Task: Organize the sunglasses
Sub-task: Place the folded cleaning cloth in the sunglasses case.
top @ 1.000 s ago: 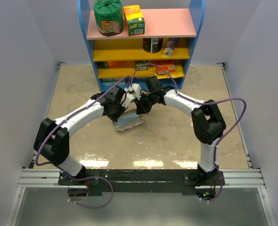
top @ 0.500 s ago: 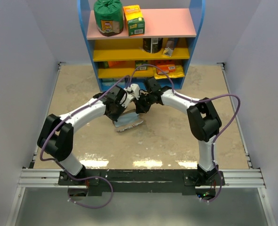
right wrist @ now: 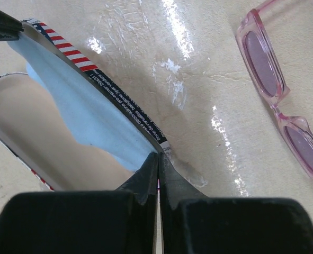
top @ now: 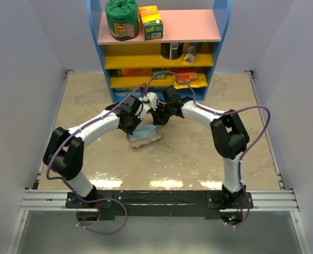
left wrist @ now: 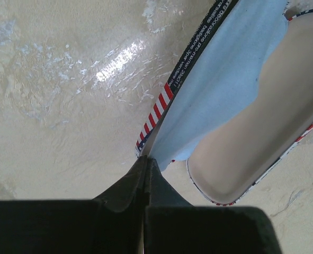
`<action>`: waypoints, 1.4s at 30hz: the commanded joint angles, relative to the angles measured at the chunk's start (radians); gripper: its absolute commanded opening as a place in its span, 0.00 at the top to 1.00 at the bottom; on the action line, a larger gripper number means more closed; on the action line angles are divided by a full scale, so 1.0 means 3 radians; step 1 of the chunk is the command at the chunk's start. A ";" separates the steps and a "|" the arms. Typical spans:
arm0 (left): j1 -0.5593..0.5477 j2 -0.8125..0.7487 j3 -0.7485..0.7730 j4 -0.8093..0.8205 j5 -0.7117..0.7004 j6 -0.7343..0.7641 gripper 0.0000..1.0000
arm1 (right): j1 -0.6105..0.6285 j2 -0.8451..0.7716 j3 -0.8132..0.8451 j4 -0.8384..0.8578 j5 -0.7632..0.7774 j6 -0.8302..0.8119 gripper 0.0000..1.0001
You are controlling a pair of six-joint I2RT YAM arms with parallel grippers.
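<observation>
The grey-white pouch (top: 144,137) with flag print lies in the middle of the table, with both grippers on its mouth. My left gripper (left wrist: 145,159) is shut on one end of the pouch's striped rim (left wrist: 164,98). My right gripper (right wrist: 159,154) is shut on the other end of the rim (right wrist: 119,103). The mouth is held open, and the light blue cloth (left wrist: 225,79) lies inside, also showing in the right wrist view (right wrist: 87,111). The sunglasses (right wrist: 262,62), with pink frame and purple lenses, lie flat on the table beside the pouch. They are hidden under the arms in the top view.
A blue shelf unit (top: 159,32) with yellow and pink boards stands at the back, just behind the grippers. It holds a green pack (top: 122,18), a carton (top: 151,22) and other goods. White walls close in the left and right sides.
Both grippers, still shut on the pouch rim, have sunk slightly. The pouch moved a little with them.
</observation>
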 commanded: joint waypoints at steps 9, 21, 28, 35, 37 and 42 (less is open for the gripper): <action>-0.0115 0.0071 0.0043 0.0183 0.0133 0.0377 1.00 | 0.0229 0.0063 0.0173 0.0305 0.0033 0.0001 0.99; -0.0105 0.0040 0.0012 0.0173 0.0138 0.0382 1.00 | 0.0254 0.0058 0.0198 0.0387 0.0008 0.0077 0.99; -0.0105 -0.0021 0.0017 0.0148 0.0281 0.0397 1.00 | 0.0249 -0.0075 0.0137 0.0443 0.0059 0.0062 1.00; -0.0105 -0.0165 0.0063 0.0081 0.0608 0.0469 1.00 | 0.0249 -0.0315 0.0055 0.0392 0.0008 0.0016 1.00; -0.0105 -0.0180 0.0074 0.0051 0.0700 0.0474 1.00 | 0.0254 -0.0356 0.0060 0.0377 -0.0023 0.0016 1.00; -0.0105 -0.0170 0.0074 -0.0026 0.0813 0.0464 1.00 | 0.0249 -0.0361 0.0065 0.0356 -0.0043 0.0021 1.00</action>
